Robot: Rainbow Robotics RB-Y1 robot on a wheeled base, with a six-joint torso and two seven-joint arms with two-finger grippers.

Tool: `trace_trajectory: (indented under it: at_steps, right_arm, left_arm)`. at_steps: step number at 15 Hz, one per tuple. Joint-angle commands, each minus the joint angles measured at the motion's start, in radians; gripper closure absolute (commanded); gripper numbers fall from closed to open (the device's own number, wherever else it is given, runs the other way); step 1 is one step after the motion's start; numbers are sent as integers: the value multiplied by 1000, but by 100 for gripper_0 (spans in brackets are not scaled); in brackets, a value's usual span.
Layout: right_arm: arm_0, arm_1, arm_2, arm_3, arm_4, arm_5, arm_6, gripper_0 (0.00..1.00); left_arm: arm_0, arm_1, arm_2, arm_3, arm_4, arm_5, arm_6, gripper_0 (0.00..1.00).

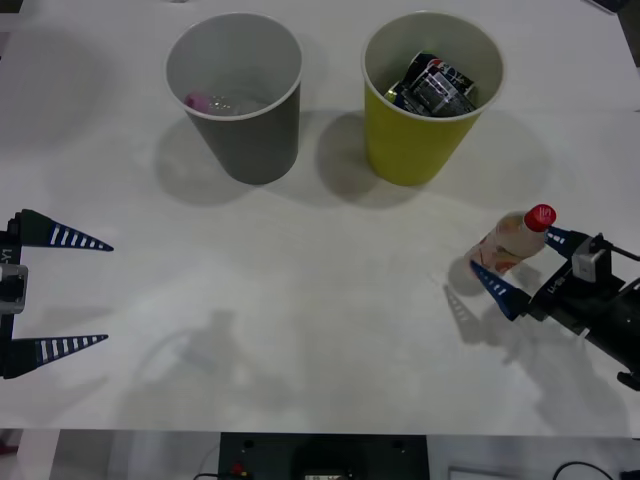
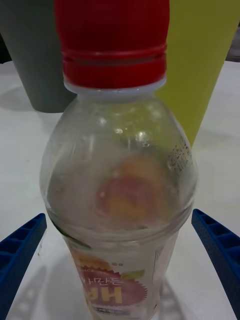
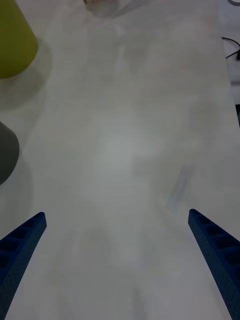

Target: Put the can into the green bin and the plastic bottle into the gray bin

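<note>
clear plastic bottle (image 1: 512,240) upright between spread ribbed right fingers (image 1: 498,288), ungripped; left fingers (image 1: 62,347) released.

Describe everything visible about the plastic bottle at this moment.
The plastic bottle is small and clear, with a red ribbed cap, a white neck ring and a fruit-print label. It stands upright on the white table, near the green bin. The right claw is open with a blue finger on either side of it.
</note>
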Motion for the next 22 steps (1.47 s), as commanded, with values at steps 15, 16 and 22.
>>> trace_trajectory:
  at_steps: [15, 16, 22]
  right_arm:
    - [-14, 33, -10, -2, 27, -15, 21, 100]
    - [-14, 26, -9, -8, 29, -18, 18, 100]
    - [-9, -49, -10, -138, 188, -60, -151, 100]
  left_arm:
    - [0, 0, 0, 0, 0, 0, 0, 2]
    - [0, 0, 0, 0, 0, 0, 0, 2]
    - [0, 0, 0, 0, 0, 0, 0, 2]
